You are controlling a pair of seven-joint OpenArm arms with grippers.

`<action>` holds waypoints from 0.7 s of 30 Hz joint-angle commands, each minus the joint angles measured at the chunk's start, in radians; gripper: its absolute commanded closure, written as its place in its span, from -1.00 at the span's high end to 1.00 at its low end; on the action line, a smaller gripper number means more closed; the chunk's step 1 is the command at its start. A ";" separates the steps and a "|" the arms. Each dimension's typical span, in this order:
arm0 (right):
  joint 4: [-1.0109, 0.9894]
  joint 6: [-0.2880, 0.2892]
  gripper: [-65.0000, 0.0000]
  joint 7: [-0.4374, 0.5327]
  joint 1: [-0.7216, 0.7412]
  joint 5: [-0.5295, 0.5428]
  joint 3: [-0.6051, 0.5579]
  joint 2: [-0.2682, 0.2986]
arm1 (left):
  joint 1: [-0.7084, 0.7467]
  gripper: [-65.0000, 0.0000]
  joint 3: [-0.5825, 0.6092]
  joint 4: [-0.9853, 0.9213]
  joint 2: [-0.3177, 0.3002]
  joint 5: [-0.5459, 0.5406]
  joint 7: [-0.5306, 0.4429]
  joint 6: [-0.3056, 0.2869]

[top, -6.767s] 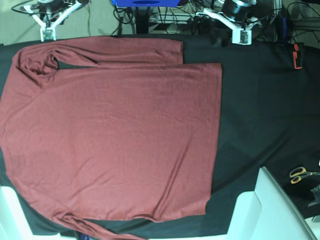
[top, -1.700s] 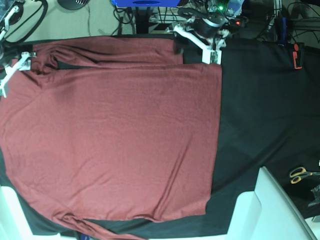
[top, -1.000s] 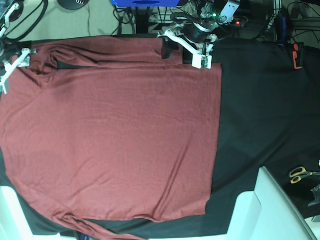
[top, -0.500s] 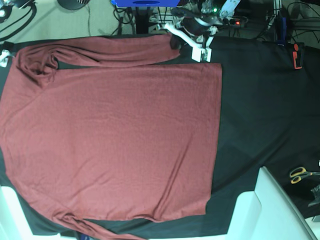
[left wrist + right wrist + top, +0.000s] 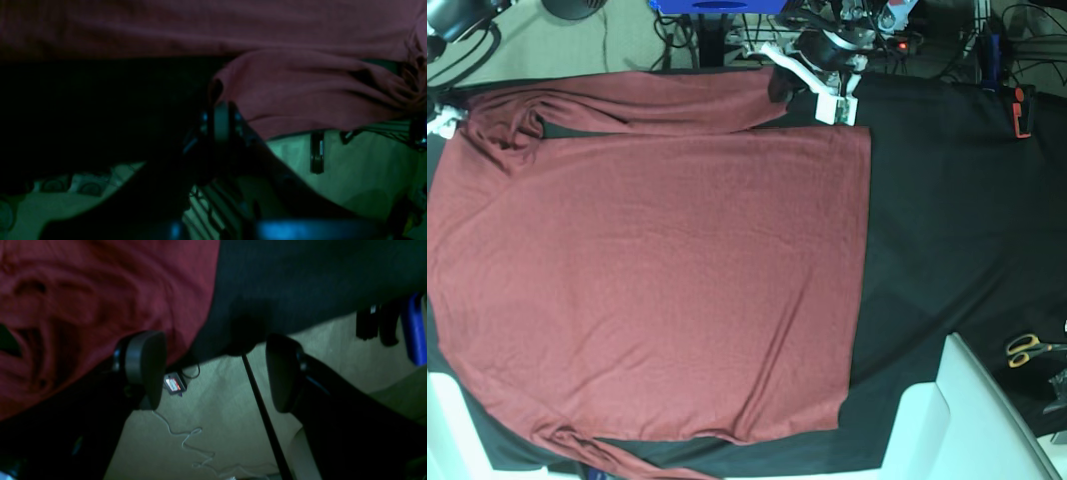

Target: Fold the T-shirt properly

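Note:
The T-shirt (image 5: 657, 280) is brick-red and long-sleeved, spread flat on the black cloth sheet (image 5: 947, 220), filling the left and middle of the base view. Its upper sleeve (image 5: 647, 105) runs along the far edge. My left gripper (image 5: 783, 88) is shut on that sleeve's cuff (image 5: 233, 86), which bunches up right at the closed fingertips (image 5: 220, 116). My right gripper (image 5: 215, 371) is open at the table's far left corner (image 5: 439, 118). One of its pads (image 5: 146, 370) lies over the shirt's wrinkled shoulder edge (image 5: 100, 306), the other over the floor.
Yellow-handled scissors (image 5: 1027, 350) lie at the right edge. A white block (image 5: 967, 420) covers the lower right corner and another white piece (image 5: 442, 430) the lower left. A red and black tool (image 5: 1022, 110) rests at the far right. Cables and stands crowd the far edge.
The left gripper has shut on the sleeve cuff and pulled it slightly toward the far edge. The right gripper slid left, to the shoulder edge at the table's corner.

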 commanded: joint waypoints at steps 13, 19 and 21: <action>-0.145 0.001 0.25 0.080 0.029 0.002 0.002 0.022 | 0.008 -1.00 0.001 0.016 -0.014 -0.003 -0.017 -0.006; -0.144 0.001 -0.88 0.073 0.030 0.002 -0.003 0.022 | 0.008 -1.00 0.001 0.018 -0.014 -0.003 -0.017 -0.006; -0.142 0.001 -0.99 0.073 0.030 0.000 -0.004 0.022 | 0.008 -1.00 0.001 0.019 -0.014 -0.003 -0.017 -0.006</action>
